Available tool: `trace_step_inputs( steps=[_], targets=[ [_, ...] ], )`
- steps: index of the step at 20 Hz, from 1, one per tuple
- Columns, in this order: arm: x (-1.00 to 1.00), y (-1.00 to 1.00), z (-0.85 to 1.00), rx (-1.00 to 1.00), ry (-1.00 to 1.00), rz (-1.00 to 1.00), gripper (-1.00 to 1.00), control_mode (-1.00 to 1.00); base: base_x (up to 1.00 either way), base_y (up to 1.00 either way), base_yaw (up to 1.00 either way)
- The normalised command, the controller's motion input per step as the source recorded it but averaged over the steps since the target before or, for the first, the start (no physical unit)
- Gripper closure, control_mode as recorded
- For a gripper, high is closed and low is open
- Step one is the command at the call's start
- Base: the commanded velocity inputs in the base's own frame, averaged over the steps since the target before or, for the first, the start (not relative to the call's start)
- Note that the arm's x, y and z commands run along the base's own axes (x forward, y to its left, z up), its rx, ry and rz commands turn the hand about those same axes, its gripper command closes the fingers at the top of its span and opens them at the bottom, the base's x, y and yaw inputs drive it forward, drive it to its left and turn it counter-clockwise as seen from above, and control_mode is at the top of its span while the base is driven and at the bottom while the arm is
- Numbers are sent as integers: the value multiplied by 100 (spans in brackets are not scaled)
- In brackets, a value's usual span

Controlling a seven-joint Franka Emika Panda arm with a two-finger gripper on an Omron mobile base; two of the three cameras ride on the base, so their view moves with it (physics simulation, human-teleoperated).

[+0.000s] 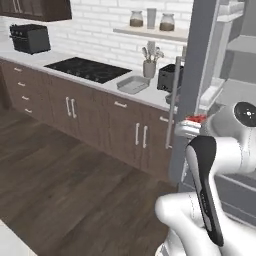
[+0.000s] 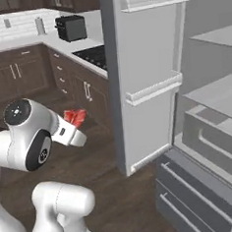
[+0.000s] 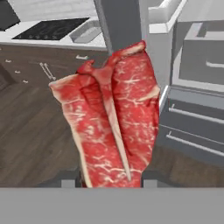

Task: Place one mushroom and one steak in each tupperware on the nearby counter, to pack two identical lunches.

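Observation:
My gripper [image 3: 111,180] is shut on a steak [image 3: 114,118], a red slab with white marbling that hangs folded between the fingers. From the base cameras the steak [image 1: 195,119] [image 2: 75,116] shows as a red patch at the end of the hand [image 2: 70,132], held in the air beside the open fridge door. A light-grey tupperware [image 1: 132,84] [image 3: 87,31] sits on the counter [image 1: 150,96] just right of the black cooktop [image 1: 87,69]. The mushrooms are out of view.
The tall grey fridge door [image 1: 195,75] [image 2: 144,76] stands open close to the hand, with shelves and drawers [image 2: 202,180] behind it. A black toaster-like box [image 1: 30,38] and a utensil holder [image 1: 149,67] stand on the counter. Dark wood floor lies below.

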Motion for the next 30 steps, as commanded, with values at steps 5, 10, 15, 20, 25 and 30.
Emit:
trace_step_inputs(
  steps=[5, 10, 15, 20, 25, 30],
  targets=[
    [0, 0, 0, 0, 0, 0, 100, 100, 18, 84, 69],
    [0, 0, 0, 0, 0, 0, 100, 100, 88, 40, 44],
    [0, 0, 0, 0, 0, 0, 100, 100, 100, -38, 1],
    [0, 0, 0, 0, 0, 0, 100, 100, 100, -52, -8],
    [0, 0, 0, 0, 0, 0, 100, 100, 100, -43, -39],
    [0, 0, 0, 0, 0, 0, 100, 100, 92, -17, -59]
  ],
)
